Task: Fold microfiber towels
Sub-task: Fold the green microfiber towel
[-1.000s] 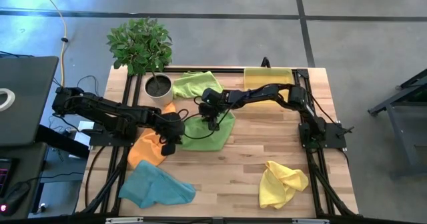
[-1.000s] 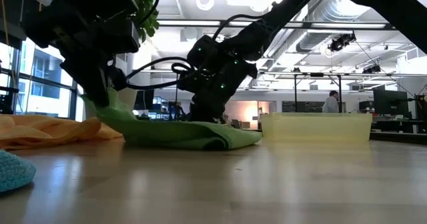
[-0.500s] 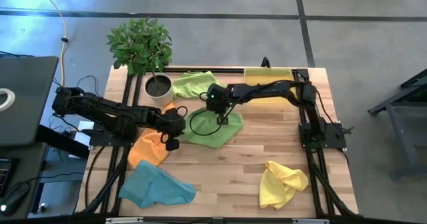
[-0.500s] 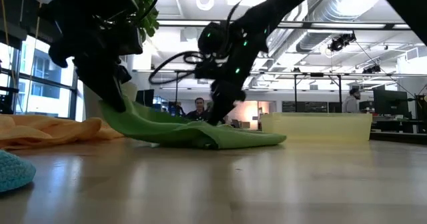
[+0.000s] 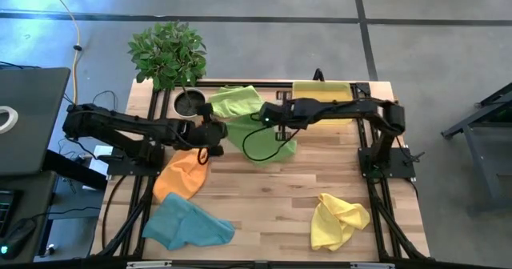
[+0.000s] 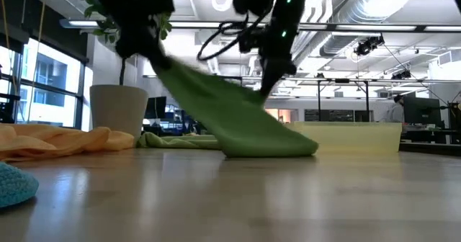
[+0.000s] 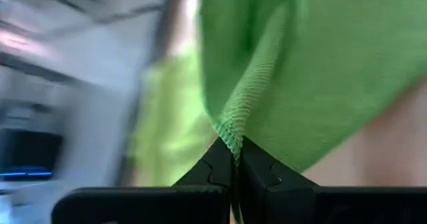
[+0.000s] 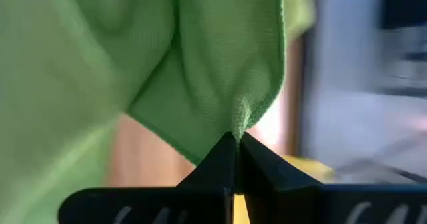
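The wooden counter [image 5: 264, 197] carries everything here, and the potted plant [image 5: 170, 57] at its far left corner is our marker. Just beside the pot lies one lime green towel [image 5: 234, 102], crumpled. Next to it, further from the plant, the second lime green towel [image 5: 268, 139] is up in the air, stretched between both arms, its lower end trailing on the counter in front of the translucent yellow tray [image 6: 344, 137]. The orange towel [image 5: 181, 176] sits in a heap on the near side of the plant, the light blue towel [image 5: 186, 223] beyond it at the counter's near edge, and the yellow towel [image 5: 338, 219] well apart from the plant toward the near right corner. The left end effector [image 5: 213, 130] is pressed together, pinching one corner of the lifted towel. The right end effector [image 5: 268, 118] is pinched tight on the opposite corner, fabric bunched at its fingertips [image 8: 225, 151].
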